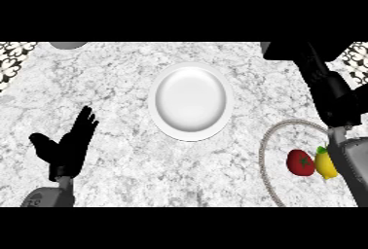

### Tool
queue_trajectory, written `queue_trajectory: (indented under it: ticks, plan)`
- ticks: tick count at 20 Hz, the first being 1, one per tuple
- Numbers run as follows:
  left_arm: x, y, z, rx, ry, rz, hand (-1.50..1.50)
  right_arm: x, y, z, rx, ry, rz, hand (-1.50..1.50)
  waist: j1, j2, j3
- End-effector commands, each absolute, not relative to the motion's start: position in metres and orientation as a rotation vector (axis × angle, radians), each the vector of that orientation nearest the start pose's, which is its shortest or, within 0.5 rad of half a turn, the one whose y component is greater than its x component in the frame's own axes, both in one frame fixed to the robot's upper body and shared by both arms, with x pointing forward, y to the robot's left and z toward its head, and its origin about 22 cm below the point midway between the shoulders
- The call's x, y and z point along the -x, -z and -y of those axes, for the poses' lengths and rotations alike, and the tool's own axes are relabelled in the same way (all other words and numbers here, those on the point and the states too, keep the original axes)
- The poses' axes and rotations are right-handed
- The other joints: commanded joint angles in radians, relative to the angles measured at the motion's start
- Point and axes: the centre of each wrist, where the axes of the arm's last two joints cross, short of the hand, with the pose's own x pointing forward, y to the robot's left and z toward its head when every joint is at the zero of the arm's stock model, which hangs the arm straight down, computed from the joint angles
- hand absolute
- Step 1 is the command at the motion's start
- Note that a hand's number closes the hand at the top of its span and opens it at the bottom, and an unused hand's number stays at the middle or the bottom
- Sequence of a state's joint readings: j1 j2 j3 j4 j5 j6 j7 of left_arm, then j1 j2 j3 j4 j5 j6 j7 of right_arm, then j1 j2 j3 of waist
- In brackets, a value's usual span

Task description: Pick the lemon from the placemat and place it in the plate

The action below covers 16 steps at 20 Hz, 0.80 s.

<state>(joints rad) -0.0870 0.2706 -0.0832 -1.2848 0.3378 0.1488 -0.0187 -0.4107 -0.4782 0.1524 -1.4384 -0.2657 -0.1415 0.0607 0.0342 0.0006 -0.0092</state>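
Yellow lemon [326, 164] lies on the placemat [267, 146] at right, touching a tomato [300, 162], partly hidden under the right forearm; right hand's fingers cannot be told. Left hand [66, 146], fingers straight, rests far off. Plate [191, 101] sits at upper centre.

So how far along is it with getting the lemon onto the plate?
Nothing looks done yet. The lemon lies on the placemat beside a tomato, and the plate holds nothing. In hand: the right arm reaches up past the placemat; its dark hand is near the top edge, and whether it is open or shut is unclear. The left hand rests open at lower left. Left: grasp, carry, place.
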Motion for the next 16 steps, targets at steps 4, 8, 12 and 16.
queue_trajectory:
  ticks: [4, 8, 12, 16]
  plan:
    - [-0.272, 0.005, -0.290, -0.181, -0.008, 1.432, 0.00, -0.304, -0.079, 0.354, -0.134, -0.323, 1.758, 1.50, -0.042, 0.004, 0.015]
    - [-0.270, 0.005, -0.303, -0.196, 0.021, 1.419, 0.00, -0.302, -0.158, 0.392, 0.487, -0.909, 1.718, 1.50, -0.075, -0.005, 0.002]
    - [-0.276, -0.004, -0.287, -0.170, 0.056, 1.412, 0.00, -0.240, -0.027, 0.454, 0.199, -0.199, 1.928, -1.50, -0.065, 0.008, 0.020]
    - [-0.283, -0.006, -0.266, -0.154, 0.085, 1.426, 0.00, -0.211, 0.002, 0.485, 0.152, -0.454, 1.865, -1.50, -0.028, 0.010, 0.015]
